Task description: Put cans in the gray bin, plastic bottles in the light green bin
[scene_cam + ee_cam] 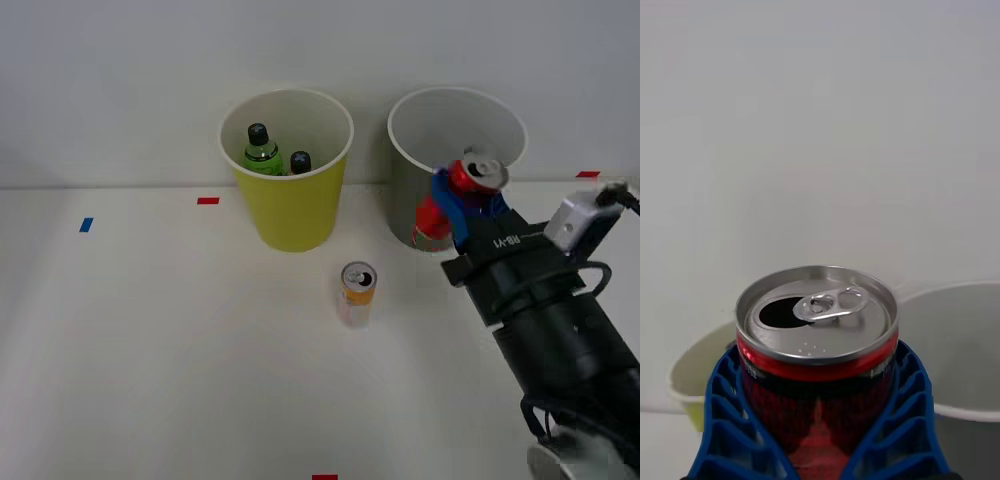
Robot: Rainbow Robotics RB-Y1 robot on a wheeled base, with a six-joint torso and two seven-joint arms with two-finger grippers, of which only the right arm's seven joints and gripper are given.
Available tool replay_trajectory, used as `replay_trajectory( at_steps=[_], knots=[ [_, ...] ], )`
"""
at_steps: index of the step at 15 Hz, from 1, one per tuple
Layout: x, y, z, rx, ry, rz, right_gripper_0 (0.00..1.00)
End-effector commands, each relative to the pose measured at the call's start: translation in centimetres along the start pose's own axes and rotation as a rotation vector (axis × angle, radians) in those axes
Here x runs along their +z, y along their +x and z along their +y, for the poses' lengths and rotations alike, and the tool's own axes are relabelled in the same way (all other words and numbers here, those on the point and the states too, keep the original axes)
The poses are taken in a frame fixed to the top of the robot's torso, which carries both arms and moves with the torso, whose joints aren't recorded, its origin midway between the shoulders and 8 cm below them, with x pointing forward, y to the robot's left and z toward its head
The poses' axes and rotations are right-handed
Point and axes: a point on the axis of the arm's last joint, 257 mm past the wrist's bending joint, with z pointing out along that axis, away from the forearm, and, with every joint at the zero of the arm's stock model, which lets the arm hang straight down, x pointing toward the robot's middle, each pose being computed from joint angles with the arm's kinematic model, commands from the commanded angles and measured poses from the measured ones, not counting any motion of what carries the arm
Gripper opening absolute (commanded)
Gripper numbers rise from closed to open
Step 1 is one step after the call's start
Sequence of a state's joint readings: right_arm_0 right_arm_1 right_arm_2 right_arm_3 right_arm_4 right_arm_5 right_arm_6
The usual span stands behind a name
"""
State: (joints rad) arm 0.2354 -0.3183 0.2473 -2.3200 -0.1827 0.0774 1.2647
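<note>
White wall behind, white table in front with a few red and blue tape marks.

Gray bin sits at the back, robot's right side; light green bin just beside it to the left, apart, not touching. Green bin holds both plastic bottles, black caps up, so that half looks done. Can't see the floor of the gray bin from the front view.

Right arm comes in from the right. Right gripper is clamped around the red can: in the wrist view the blue ribbed fingers hug both sides of the can body, silver top up, pull tab open. Can is held upright, near the gray bin's front rim on the arm side and above it; whether it's fully over the opening I can't tell.

Orange-and-pink can stands upright on the table, in front of the gap between the bins, untouched.

Step in hand, my read: drop the red can into gray. To do it well:
- push further forward until the can is clearly inside the white rim line, not over the wall
- keep it upright, lower slightly before release so it doesn't bounce out
- spread the fingers fully, lift straight up to avoid clipping the rim
- stay away from the green bin

Then the standing can is next.
</note>
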Motion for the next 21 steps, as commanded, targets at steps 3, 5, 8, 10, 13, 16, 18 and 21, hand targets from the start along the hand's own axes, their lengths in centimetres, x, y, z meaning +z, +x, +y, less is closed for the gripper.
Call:
replay_trajectory(
  at_steps=[3,5,8,10,13,16,18,21],
  knots=[
    [4.9,-2.9,-1.2,0.043,0.035,0.023,0.00],
    [6.4,-3.2,-1.9,0.021,0.060,0.048,0.00],
    [10.1,-2.1,-3.7,0.003,0.081,0.061,0.00],
    [11.9,-1.3,-5.0,-0.044,0.117,0.068,0.00],
    [14.3,-0.7,-6.5,-0.064,0.151,0.079,0.00],
    [16.3,0.1,-7.6,-0.097,0.176,0.097,0.00],
    [16.9,0.7,-8.6,-0.137,0.197,0.115,0.00],
    [16.8,0.8,-9.2,-0.175,0.208,0.122,0.00]
  ],
)
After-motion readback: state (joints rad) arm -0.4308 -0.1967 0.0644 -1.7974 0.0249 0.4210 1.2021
